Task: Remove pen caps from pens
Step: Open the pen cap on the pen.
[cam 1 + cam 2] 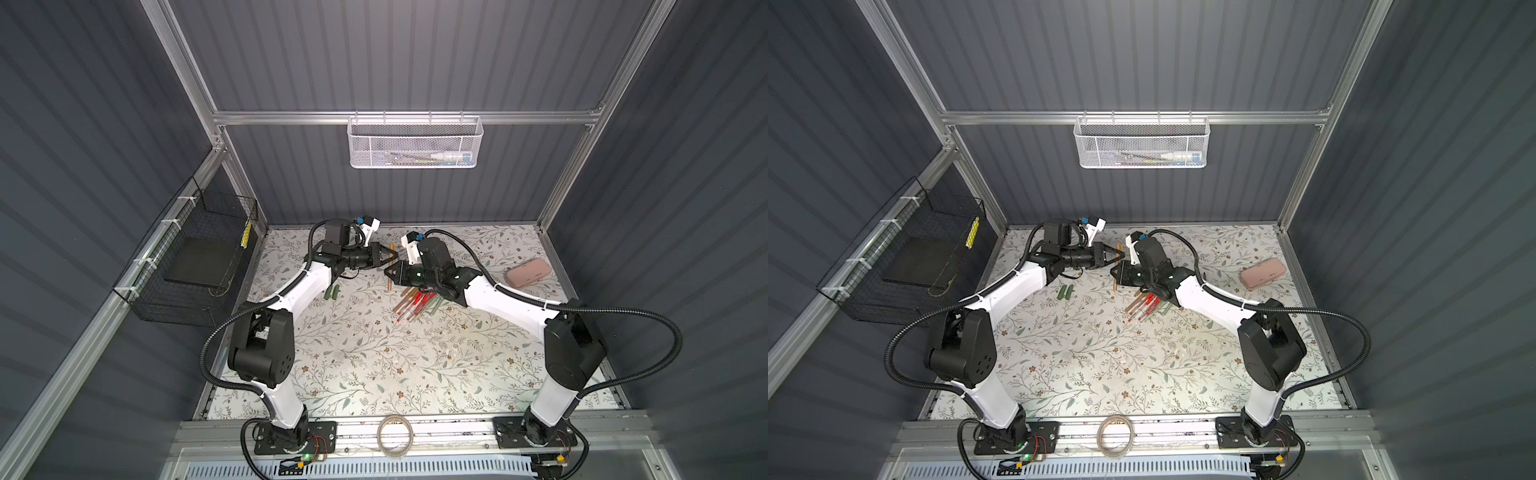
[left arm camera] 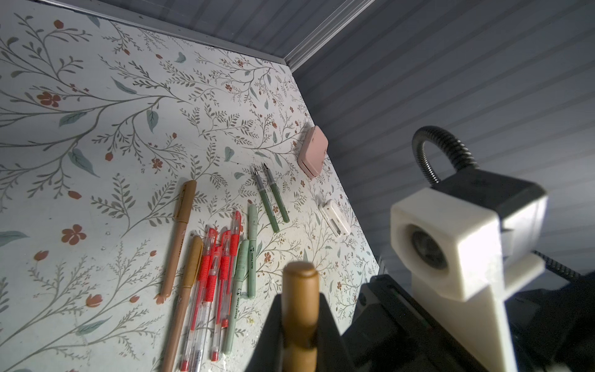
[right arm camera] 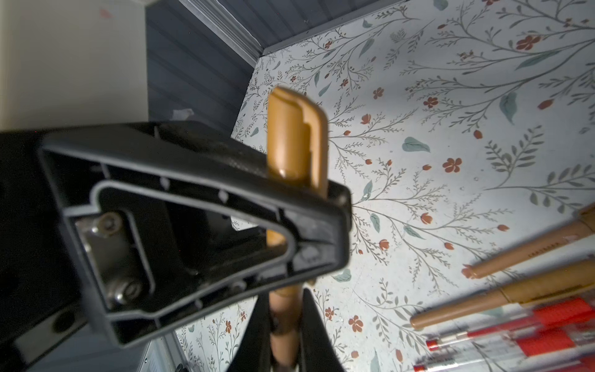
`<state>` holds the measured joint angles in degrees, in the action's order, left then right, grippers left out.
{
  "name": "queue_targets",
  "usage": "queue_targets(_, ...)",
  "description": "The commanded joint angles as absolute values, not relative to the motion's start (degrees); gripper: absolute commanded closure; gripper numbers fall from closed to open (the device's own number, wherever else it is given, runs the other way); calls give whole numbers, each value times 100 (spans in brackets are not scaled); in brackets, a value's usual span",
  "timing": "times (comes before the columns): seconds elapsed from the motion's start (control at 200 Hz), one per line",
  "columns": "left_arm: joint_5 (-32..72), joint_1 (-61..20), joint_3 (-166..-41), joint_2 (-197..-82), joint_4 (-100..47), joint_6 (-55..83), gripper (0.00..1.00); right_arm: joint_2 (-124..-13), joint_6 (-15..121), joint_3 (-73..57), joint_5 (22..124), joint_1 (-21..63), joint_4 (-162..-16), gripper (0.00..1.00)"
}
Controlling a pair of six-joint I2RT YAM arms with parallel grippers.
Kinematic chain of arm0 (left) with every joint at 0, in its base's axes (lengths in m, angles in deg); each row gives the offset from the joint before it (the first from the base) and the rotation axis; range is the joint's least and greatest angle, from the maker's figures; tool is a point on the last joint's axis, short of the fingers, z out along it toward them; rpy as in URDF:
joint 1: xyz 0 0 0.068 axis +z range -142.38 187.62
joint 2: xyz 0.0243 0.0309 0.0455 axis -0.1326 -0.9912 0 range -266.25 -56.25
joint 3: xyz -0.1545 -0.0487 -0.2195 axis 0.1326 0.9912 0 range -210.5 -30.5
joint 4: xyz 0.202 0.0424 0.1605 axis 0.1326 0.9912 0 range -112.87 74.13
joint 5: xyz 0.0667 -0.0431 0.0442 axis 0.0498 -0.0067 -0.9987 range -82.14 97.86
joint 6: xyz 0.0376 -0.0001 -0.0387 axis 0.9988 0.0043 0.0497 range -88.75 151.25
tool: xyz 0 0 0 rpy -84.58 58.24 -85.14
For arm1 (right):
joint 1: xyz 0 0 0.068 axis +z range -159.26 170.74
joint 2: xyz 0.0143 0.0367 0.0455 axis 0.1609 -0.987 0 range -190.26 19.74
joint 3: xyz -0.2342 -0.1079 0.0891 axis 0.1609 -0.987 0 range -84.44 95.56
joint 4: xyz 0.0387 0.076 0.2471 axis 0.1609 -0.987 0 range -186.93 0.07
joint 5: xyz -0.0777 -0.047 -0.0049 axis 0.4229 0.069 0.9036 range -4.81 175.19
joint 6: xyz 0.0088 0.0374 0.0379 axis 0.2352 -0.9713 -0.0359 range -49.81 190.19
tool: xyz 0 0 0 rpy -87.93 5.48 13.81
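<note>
Both top views: golden-brown stick pen [image 1: 390, 286] held between two arms, far centre of floral-patterned counter [image 1: 353, 365]. Left jaws shut on its far end, right jaws shut on shaft just nearer.
Left wrist: left jaws pinch golden-brown cap [image 2: 300, 280]. Loose pens [image 2: 219, 267] lie on counter beyond.
Right wrist: clipped cap pokes past left jaws. Right jaws clamp paler barrel.
</note>
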<state>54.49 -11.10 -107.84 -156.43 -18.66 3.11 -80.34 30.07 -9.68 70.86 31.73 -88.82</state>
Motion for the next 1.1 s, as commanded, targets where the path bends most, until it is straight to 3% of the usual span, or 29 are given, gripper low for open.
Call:
queue_targets(0.0,5334,-1080,-11066,-15756,-1821,459,100,-7949,2911,-1342,7039,3399,-9072,100)
queue_targets(0.225,5252,-870,-11309,-15789,-1735,479,100,-7764,2528,-2175,7143,3720,-8777,100)
queue_targets(1.096,4424,-449,-12954,-16134,-734,1047,100,-7885,2613,-2244,7030,3811,-8722,100)
